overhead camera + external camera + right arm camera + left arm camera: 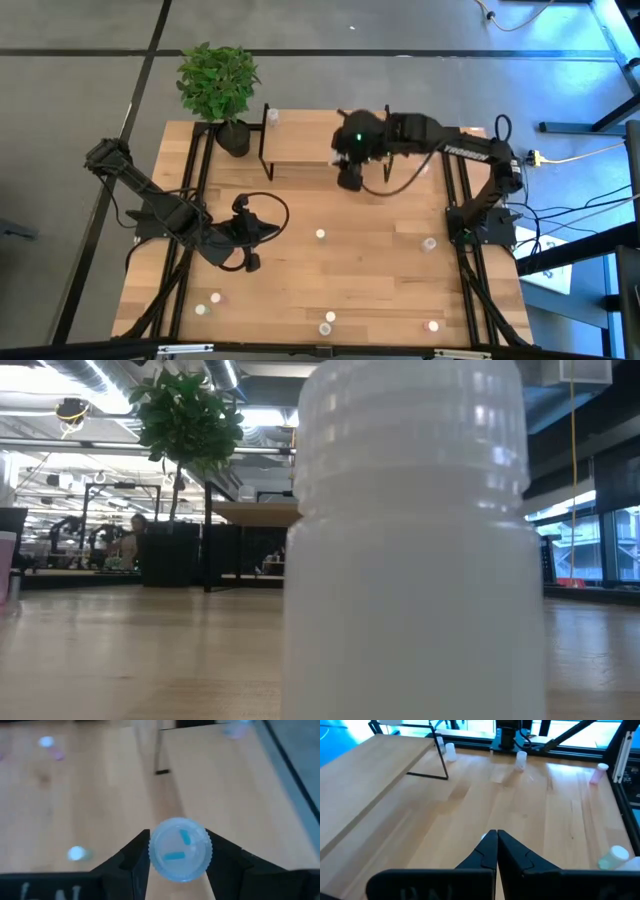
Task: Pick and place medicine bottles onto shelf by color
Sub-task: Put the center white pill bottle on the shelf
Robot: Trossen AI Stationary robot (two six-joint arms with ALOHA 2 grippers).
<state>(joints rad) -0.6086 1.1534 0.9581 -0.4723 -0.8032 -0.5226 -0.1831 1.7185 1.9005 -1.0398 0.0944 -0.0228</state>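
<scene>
My right gripper (180,852) holds a whitish medicine bottle with a white cap (180,849). In the high view it (349,180) hangs by the near right corner of the shelf (298,148), a light-wood board on a black frame, and hides the bottle. My left gripper (496,842) is shut on nothing and hovers over the table's left middle (262,232). Several more bottles stand on the table, among them ones at the middle (320,234), right (430,243) and near left (200,309). One bottle (272,117) stands at the shelf's far left corner. My right gripper pinches the bottle between its two fingers, one on either side just below the cap's rim (150,854). The fingers slant down from above. The bottle stands upright in the hold, cap up, lifted clear of the table.
A potted plant (218,80) stands at the table's far left corner beside the shelf. One white bottle (415,540) stands right before the low camera and fills its view. Black rails (455,190) run along both table sides. Bare wood lies between the arms.
</scene>
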